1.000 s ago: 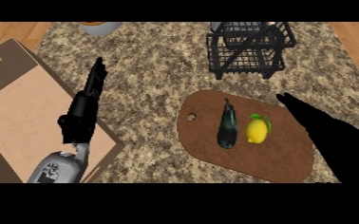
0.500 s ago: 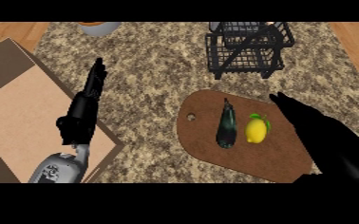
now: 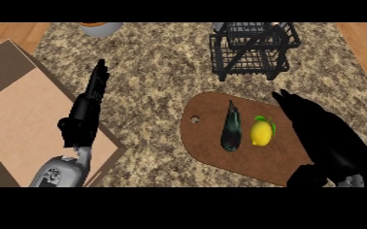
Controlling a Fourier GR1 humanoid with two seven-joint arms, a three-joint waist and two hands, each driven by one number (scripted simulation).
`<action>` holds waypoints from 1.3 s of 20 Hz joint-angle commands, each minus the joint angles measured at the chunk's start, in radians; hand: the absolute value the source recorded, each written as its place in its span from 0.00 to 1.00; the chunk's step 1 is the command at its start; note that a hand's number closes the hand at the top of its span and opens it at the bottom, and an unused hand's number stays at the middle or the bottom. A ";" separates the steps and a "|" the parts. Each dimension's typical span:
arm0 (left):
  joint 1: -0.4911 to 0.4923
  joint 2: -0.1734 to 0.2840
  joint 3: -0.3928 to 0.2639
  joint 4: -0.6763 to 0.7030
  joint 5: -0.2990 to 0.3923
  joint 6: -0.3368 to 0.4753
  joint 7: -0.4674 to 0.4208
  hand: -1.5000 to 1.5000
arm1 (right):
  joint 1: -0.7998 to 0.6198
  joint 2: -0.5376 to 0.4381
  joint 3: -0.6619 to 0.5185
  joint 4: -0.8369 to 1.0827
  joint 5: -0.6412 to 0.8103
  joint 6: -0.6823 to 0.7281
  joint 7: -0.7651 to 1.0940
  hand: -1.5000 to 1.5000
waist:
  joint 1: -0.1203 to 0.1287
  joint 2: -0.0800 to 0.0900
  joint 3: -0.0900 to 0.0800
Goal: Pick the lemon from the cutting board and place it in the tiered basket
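Observation:
A yellow lemon (image 3: 262, 131) with a small green leaf lies on the brown cutting board (image 3: 215, 150), right of a dark eggplant (image 3: 231, 127). My right hand (image 3: 315, 126) is open just to the right of the lemon, fingers pointing away over the board, not touching the fruit. The black wire tiered basket (image 3: 251, 51) stands at the back, beyond the board. Far to the left, my left hand (image 3: 87, 111) rests open with straight fingers.
A tan board or mat (image 3: 36, 121) covers the counter's left side, under the left forearm. A grey bowl with an orange inside (image 3: 100, 27) sits at the back left edge. Speckled granite lies between the board and the basket.
My right hand has shifted left, closer to the lemon. The left hand, lemon and eggplant have stayed where they were.

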 commanded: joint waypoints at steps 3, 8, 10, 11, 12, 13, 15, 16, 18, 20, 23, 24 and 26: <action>0.007 -0.037 -0.016 -0.008 -0.010 -0.003 0.037 0.50 | 0.028 0.043 -0.008 0.033 0.075 0.036 0.122 0.00 | -0.007 0.005 -0.009; 0.033 -0.053 0.002 0.014 -0.002 -0.026 -0.010 0.50 | 0.105 0.072 -0.031 0.058 0.108 0.038 0.056 0.00 | -0.008 0.005 -0.008; 0.022 -0.059 0.004 -0.015 -0.015 -0.011 0.024 0.50 | 0.126 0.074 -0.085 0.092 0.089 0.031 0.006 0.00 | -0.007 0.005 -0.008; 0.007 -0.036 0.042 -0.002 -0.012 -0.025 0.013 0.50 | 0.130 0.139 -0.036 0.085 0.147 0.021 0.037 0.00 | -0.005 0.005 -0.008; 0.040 -0.004 0.067 -0.019 0.027 -0.071 0.002 0.50 | 0.163 0.101 -0.075 0.118 0.121 0.027 -0.046 0.00 | -0.005 0.005 -0.008; -0.007 -0.032 0.074 0.024 0.020 -0.063 0.003 0.50 | 0.221 0.112 -0.058 0.079 0.181 -0.010 -0.067 0.00 | -0.010 0.005 -0.008; -0.031 -0.092 0.027 0.072 -0.036 -0.016 0.006 0.50 | 0.158 0.146 -0.084 0.084 0.160 0.058 -0.035 0.00 | -0.008 0.006 -0.008; 0.043 -0.087 0.008 0.007 -0.059 -0.005 -0.017 0.50 | 0.191 0.137 -0.110 0.094 0.154 0.056 -0.083 0.00 | -0.006 0.005 -0.008; 0.023 -0.091 0.033 0.079 -0.035 -0.038 -0.063 0.50 | 0.207 0.165 -0.102 0.140 0.212 0.009 -0.148 0.00 | -0.007 0.006 -0.008; 0.018 -0.078 0.047 0.031 -0.013 -0.056 -0.009 0.50 | 0.147 0.213 -0.095 0.155 0.209 0.068 -0.098 0.00 | -0.002 0.006 -0.008; -0.065 -0.069 0.048 -0.004 -0.041 -0.046 0.113 0.50 | 0.116 0.263 -0.101 0.186 0.207 0.098 -0.084 0.00 | -0.001 0.006 -0.008; 0.061 -0.095 0.018 -0.016 -0.046 -0.041 0.000 0.50 | 0.204 0.246 -0.084 0.121 0.240 0.079 -0.091 0.00 | -0.004 0.004 -0.008; 0.018 -0.107 0.029 0.005 -0.071 -0.039 0.031 0.50 | 0.161 0.271 -0.151 0.231 0.239 0.104 -0.175 0.00 | -0.003 0.006 -0.008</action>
